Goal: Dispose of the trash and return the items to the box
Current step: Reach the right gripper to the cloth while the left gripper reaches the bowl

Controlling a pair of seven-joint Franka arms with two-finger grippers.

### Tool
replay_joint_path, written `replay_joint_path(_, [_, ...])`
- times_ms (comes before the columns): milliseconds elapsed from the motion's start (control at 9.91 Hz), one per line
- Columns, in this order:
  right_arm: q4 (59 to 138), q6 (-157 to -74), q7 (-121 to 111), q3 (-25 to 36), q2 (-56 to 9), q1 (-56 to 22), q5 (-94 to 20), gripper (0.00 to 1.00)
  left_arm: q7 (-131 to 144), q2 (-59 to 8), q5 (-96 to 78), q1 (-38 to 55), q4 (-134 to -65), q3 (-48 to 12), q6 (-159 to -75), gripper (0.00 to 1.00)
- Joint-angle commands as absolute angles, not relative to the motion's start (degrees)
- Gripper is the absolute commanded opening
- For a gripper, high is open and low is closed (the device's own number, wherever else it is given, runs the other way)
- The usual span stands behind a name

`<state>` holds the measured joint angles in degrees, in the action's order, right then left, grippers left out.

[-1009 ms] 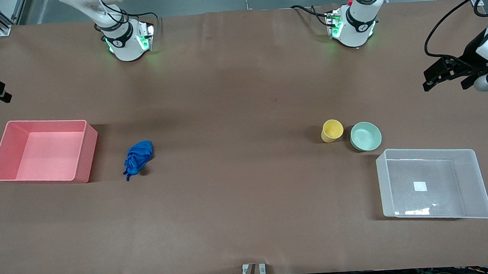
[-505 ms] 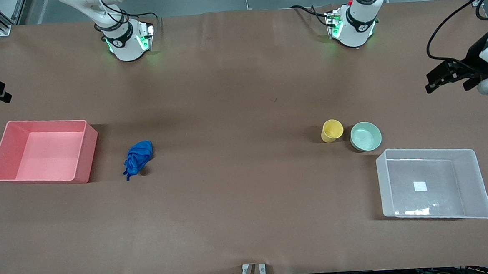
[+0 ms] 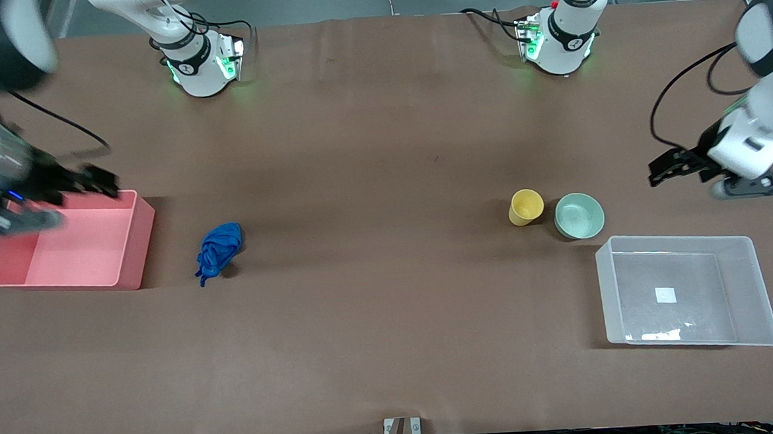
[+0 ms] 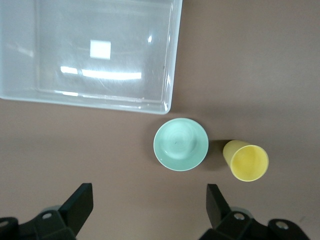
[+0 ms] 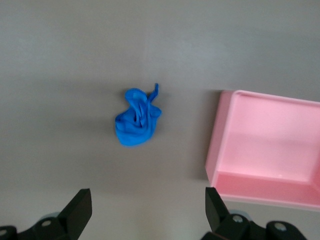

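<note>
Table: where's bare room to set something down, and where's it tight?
Free: the wide stretch between the blue wad and the yellow cup. Tight: cup, mint bowl and clear box cluster closely; the wad sits near the pink bin.

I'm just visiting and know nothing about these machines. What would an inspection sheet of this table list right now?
Surface: brown table covering, flat, no spills seen.
Job's things: blue wad lies beside the pink bin; yellow cup and mint bowl stand side by side, apart, on the table beside the clear box, which holds only a white square mark.
Clutter: nothing seen.
Grippers: left tool open, over bare table toward the left arm's end; right tool open, over the pink bin's rim.
Cables: black cables run along both arms and at both bases.
Surroundings: grey floor; a shoe at the edge.
</note>
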<state>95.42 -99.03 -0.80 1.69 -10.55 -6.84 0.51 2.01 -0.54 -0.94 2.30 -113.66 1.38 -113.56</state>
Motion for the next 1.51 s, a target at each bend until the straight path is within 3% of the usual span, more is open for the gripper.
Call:
replay_joint_path(0, [107.43, -114.70, -0.18, 2.11, -13.69, -8.43, 0.53, 1.00, 1.32, -0.34, -0.44, 1.85, -126.77, 2.10, -126.31, 1.00])
replay_joint_path(202, [113.97, -125.38, -0.26, 2.11, -19.04, -9.31, 0.62, 1.00, 2.36, -5.16, -0.62, 2.11, -133.40, 2.11, -138.82, 1.00])
replay_joint_path(807, [119.08, -144.89, -0.18, 2.11, -27.41, -9.76, 0.53, 0.99, 2.72, -18.35, -0.79, 2.46, -134.47, 1.76, -153.26, 0.91])
replay_joint_path(908, [120.40, -146.67, -0.09, 2.20, -27.42, -9.84, 0.53, 0.92, 2.90, -20.20, -0.88, 2.55, -134.47, 1.50, -155.98, 0.86])
replay_joint_path(1009, [120.76, -146.43, 0.09, 2.11, -27.42, -9.67, 0.53, 0.76, 4.47, -20.74, -0.88, 2.46, -134.56, 1.41, -157.14, 0.63])
replay_joint_path(1110, [120.76, -146.08, 2.44, 2.11, -27.42, -10.10, 0.53, 0.48, 7.18, -20.57, -0.88, 2.55, -135.26, 1.23, -157.15, 0.30])
replay_joint_path(1211, [120.67, -145.73, 4.11, 2.11, -27.42, -10.28, 0.53, 0.21, 6.60, -20.39, -0.88, 2.46, -135.87, 0.71, -157.15, 0.05])
replay_joint_path(1312, [120.41, -145.11, 5.26, 2.02, -27.42, -10.20, 0.53, 0.02, 6.33, -19.96, -0.88, 2.46, -136.57, 0.53, -157.15, 0.00])
replay_joint_path(1413, [120.15, -144.85, 6.93, 2.02, -27.42, -10.28, 0.53, 0.01, 6.24, -17.95, -0.88, 2.46, -137.89, 0.53, -157.06, 0.00])
